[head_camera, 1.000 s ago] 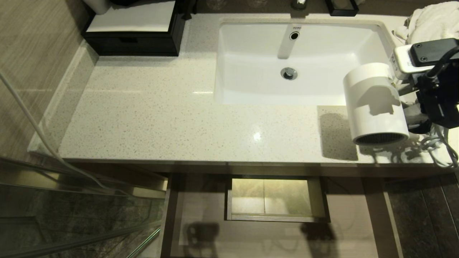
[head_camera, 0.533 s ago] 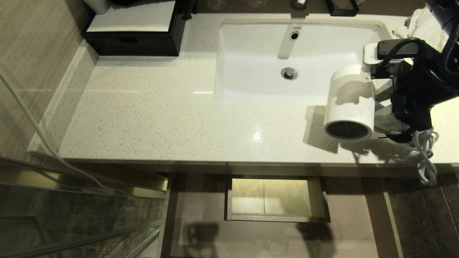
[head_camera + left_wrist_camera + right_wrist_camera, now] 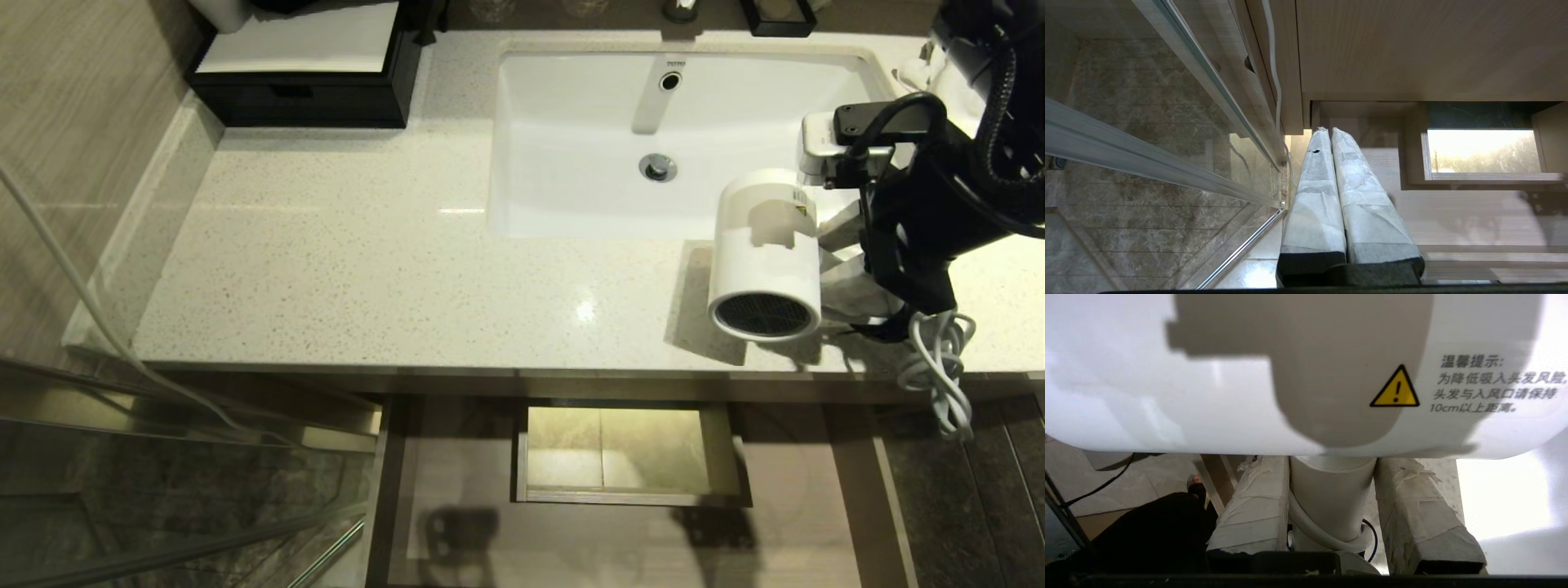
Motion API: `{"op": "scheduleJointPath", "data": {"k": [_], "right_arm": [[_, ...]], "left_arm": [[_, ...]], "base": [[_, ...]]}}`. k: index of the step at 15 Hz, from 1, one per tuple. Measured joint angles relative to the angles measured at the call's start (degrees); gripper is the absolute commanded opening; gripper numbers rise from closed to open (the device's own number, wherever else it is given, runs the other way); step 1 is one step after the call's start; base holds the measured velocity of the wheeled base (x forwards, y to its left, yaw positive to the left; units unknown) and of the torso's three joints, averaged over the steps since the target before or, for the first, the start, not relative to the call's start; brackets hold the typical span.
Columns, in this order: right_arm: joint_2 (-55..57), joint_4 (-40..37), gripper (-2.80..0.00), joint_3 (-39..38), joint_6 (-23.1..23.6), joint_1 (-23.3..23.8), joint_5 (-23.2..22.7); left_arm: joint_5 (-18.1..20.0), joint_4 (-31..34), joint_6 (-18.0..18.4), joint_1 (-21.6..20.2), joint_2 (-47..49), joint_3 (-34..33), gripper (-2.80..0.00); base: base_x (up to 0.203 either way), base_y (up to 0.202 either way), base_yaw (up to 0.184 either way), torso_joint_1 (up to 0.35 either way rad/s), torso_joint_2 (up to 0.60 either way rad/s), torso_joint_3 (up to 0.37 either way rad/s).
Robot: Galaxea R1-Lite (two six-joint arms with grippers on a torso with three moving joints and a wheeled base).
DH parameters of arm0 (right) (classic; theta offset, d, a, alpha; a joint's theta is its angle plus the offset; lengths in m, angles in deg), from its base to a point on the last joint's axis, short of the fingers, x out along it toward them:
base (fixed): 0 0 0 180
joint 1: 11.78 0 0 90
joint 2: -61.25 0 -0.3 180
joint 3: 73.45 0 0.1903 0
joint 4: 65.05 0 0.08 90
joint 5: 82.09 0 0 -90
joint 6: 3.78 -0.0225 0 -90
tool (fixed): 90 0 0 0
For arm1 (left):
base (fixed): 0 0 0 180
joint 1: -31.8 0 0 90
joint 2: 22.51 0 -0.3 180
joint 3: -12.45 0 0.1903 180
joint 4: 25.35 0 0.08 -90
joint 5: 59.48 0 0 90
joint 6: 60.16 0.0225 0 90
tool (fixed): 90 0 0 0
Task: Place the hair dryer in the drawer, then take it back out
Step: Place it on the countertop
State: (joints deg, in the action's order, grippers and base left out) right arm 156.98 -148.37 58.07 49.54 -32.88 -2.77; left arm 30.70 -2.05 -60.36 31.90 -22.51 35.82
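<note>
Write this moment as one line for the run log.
right gripper: shut on hair dryer handle | dryer: above countertop, grille toward drawer | drawer: open | left gripper: shut, parked

- sink [image 3: 571,196] set into countertop [image 3: 343,269], right of centre; drain [image 3: 658,167] mid-basin
- black box [image 3: 306,86] at back-left corner of countertop, well apart from sink
- hair dryer [image 3: 766,257] above countertop's front-right area, in front of sink's right half, grille end toward front edge
- right gripper [image 3: 1331,498] right of barrel, 2 fingers either side of dryer handle [image 3: 1333,494]
- cord [image 3: 939,367] hangs right of dryer, over countertop's front edge
- drawer [image 3: 457,490] pulled out below front edge, cut-out [image 3: 624,453] in its middle
- left gripper [image 3: 1329,134] low, beside shower glass
</note>
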Motion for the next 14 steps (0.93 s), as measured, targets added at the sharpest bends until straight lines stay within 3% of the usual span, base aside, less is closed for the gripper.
{"op": "scheduleJointPath", "data": {"k": [5,14], "right_arm": [[0.3,-0.3,-2.8,-0.3,6.7,-0.4,-1.3],[1.1,0.2,-2.8,-0.4,7.0,-0.7,-1.0]], "left_arm": [[0.0,0.0,0.0,0.0,0.0,0.0,-2.8],[0.0,0.0,0.0,0.0,0.0,0.0,-2.8]], "base": [[0.0,0.0,0.0,0.0,0.0,0.0],[0.0,0.0,0.0,0.0,0.0,0.0]]}}
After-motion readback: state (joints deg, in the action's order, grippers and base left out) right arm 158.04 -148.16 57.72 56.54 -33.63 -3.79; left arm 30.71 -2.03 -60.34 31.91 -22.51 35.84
